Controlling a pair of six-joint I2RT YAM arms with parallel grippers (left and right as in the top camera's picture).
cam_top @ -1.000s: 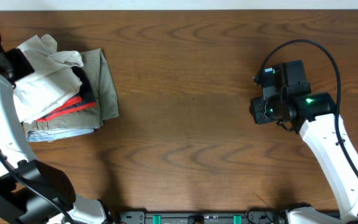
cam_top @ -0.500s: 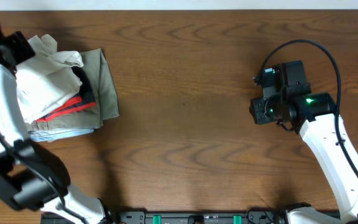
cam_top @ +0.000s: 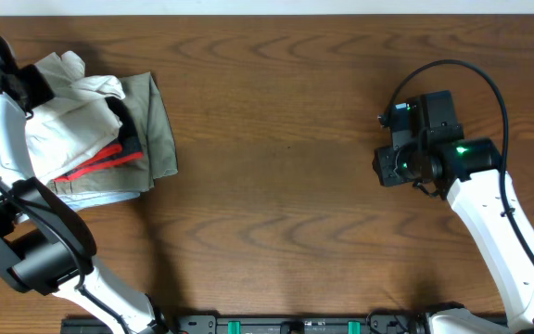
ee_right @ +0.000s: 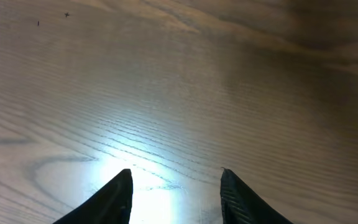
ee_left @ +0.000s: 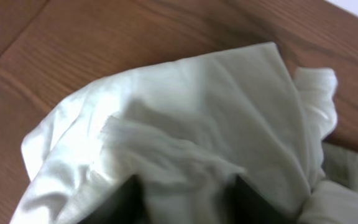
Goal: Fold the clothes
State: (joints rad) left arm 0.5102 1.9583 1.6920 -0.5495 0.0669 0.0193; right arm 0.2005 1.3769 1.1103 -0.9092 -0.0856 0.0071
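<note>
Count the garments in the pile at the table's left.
4 show: cream garment on top, olive garment along its right, black red-striped garment between them, light-blue garment at the bottom. More may be hidden.

Clothes pile (cam_top: 91,130), cream, olive, red and black layers, at 10 o'clock on wooden table (cam_top: 276,186). Left gripper (cam_top: 28,85) at pile's upper-left edge. Right gripper (cam_top: 397,160) at 3 o'clock, well apart.
</note>
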